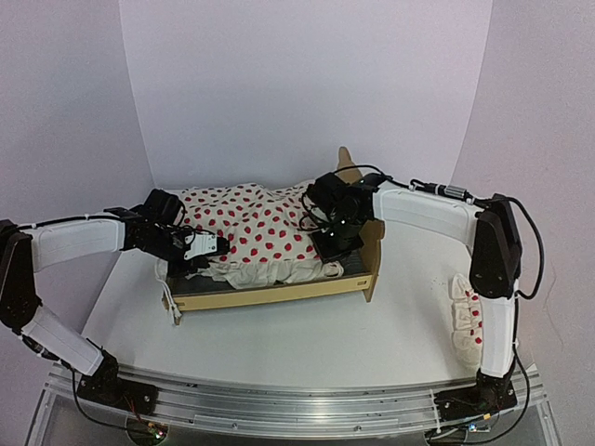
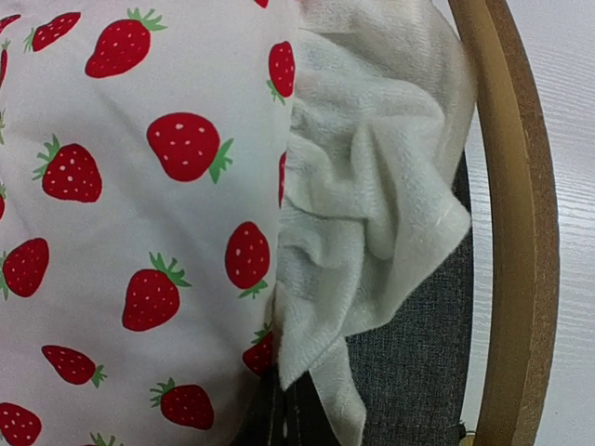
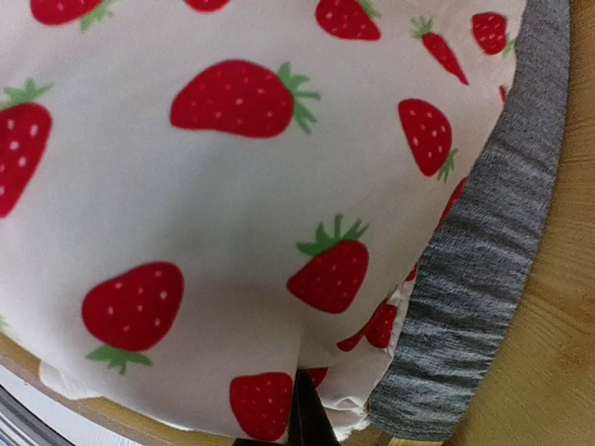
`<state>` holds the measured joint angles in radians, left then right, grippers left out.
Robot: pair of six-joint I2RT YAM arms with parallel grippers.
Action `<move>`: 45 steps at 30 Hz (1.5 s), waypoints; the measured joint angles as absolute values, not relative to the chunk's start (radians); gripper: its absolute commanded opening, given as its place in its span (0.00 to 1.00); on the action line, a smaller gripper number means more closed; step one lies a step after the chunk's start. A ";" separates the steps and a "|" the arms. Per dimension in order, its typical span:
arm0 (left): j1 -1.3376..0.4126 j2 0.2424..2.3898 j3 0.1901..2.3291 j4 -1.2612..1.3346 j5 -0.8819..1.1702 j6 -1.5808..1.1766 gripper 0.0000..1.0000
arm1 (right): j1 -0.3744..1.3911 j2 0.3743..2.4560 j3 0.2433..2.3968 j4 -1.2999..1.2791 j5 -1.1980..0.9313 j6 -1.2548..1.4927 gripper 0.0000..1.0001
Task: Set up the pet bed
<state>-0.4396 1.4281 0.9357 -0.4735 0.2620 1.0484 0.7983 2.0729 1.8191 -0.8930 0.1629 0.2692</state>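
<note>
Plywood pet bed point(image 1: 279, 293), grey fabric base point(image 2: 409, 362), strawberry duvet point(image 1: 251, 228) on top, both jaws clenched

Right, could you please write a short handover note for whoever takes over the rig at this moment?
Left gripper: shut, over the duvet near the footboard.
Right gripper: shut, near the headboard. It is unclear whether either pinches fabric.
Pet bed: mid-table, duvet on it.
Pillow: on the table beside the right arm.
Left to do: probably place the pillow.
</note>
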 measured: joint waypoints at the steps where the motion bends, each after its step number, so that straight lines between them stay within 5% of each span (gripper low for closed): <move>1: -0.440 1.428 0.941 -0.470 0.256 1.045 0.00 | 0.793 2.070 1.831 -0.896 0.159 0.259 0.00; 7: -0.440 1.425 1.017 -0.480 0.230 0.997 0.03 | 0.779 2.031 1.951 -0.908 0.130 0.214 0.00; 10: -0.439 1.416 1.036 -0.489 0.232 0.991 0.45 | 0.778 2.010 2.016 -0.907 0.105 0.216 0.00; 12: -0.439 1.412 1.051 -0.528 0.259 0.993 0.59 | 0.778 2.003 2.048 -0.906 0.088 0.227 0.00; 19: -0.465 1.389 1.165 -0.615 0.479 0.955 0.77 | 0.778 2.007 2.089 -0.906 0.021 0.296 0.00; 28: -0.660 1.474 1.177 -0.215 0.479 0.761 0.87 | 0.776 2.016 2.098 -0.863 -0.071 0.377 0.00; 32: -0.674 1.593 1.171 -0.058 0.406 0.725 0.82 | 0.776 2.016 2.097 -0.844 -0.104 0.391 0.00; 34: -0.674 1.642 1.171 -0.005 0.375 0.714 0.68 | 0.776 2.016 2.092 -0.828 -0.126 0.394 0.01; 38: -0.677 1.690 1.175 0.055 0.330 0.697 0.13 | 0.776 2.017 2.081 -0.810 -0.168 0.394 0.09; 40: -0.678 1.690 1.176 0.061 0.315 0.693 0.00 | 0.776 2.017 2.080 -0.806 -0.179 0.389 0.19; 45: -0.673 1.689 1.179 0.065 0.271 0.656 0.00 | 0.776 2.002 2.029 -0.777 -0.159 0.359 0.35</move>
<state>-0.6727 1.6892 1.1790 0.0652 0.2715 0.6564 0.7765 2.0020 2.0294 -0.7768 -0.1593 0.3590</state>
